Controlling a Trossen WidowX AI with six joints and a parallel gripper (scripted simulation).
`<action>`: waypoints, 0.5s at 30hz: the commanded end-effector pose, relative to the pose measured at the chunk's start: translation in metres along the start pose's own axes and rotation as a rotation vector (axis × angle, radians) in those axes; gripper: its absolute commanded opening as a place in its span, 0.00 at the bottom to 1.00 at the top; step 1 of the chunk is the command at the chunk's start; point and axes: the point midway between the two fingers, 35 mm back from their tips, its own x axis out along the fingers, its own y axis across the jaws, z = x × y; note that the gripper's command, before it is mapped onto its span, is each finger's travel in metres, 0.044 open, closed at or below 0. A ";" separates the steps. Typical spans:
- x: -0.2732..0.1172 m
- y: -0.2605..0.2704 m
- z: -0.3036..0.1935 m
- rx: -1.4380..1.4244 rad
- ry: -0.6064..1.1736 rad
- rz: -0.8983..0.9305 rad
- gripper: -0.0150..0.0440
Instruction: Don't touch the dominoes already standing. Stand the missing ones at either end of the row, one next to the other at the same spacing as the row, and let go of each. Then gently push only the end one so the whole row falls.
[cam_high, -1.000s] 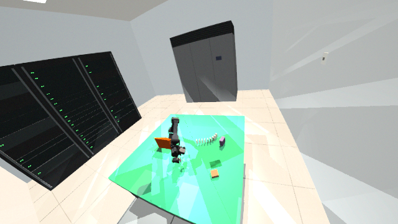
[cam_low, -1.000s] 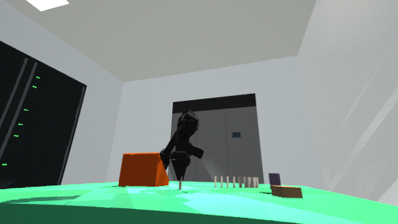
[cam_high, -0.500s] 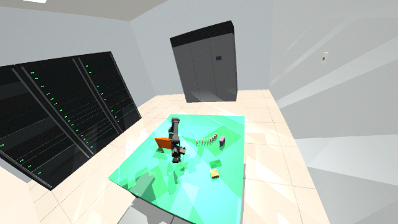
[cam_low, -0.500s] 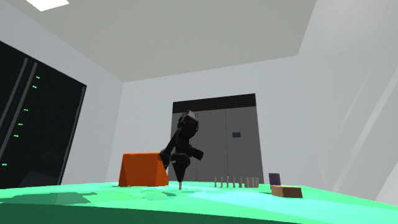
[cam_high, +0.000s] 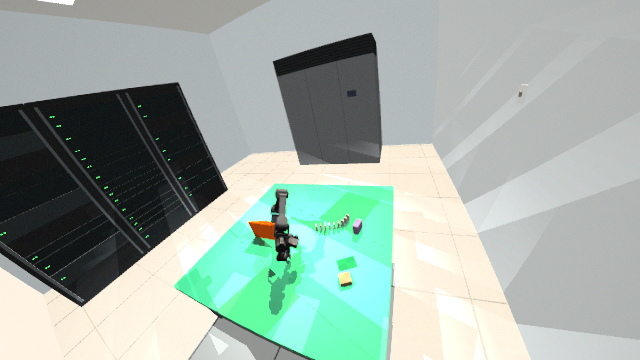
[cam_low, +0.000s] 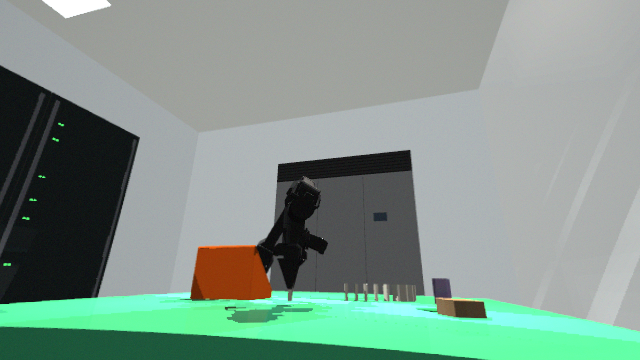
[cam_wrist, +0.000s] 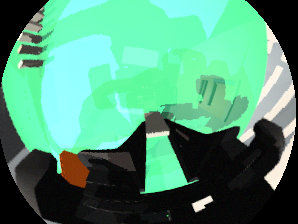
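Observation:
A pale domino stands upright on the green table, apart from the row. My gripper points down and is shut on this domino, one finger on each side, near table height. In the top view the arm hides the held domino. The row of standing dominoes is to the right of the gripper in the top and exterior views and curves toward the back at its right end. Several of its dominoes show at the upper left of the wrist view.
An orange block with a sloping side stands left of the arm. A purple block stands just beyond the right end of the row. A low tan block lies nearer the front right.

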 end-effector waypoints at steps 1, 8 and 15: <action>-0.048 -0.009 0.002 -0.009 -0.007 -0.023 0.44; -0.123 -0.001 -0.003 -0.011 -0.005 -0.025 0.44; -0.127 0.019 0.016 -0.009 -0.004 -0.029 0.44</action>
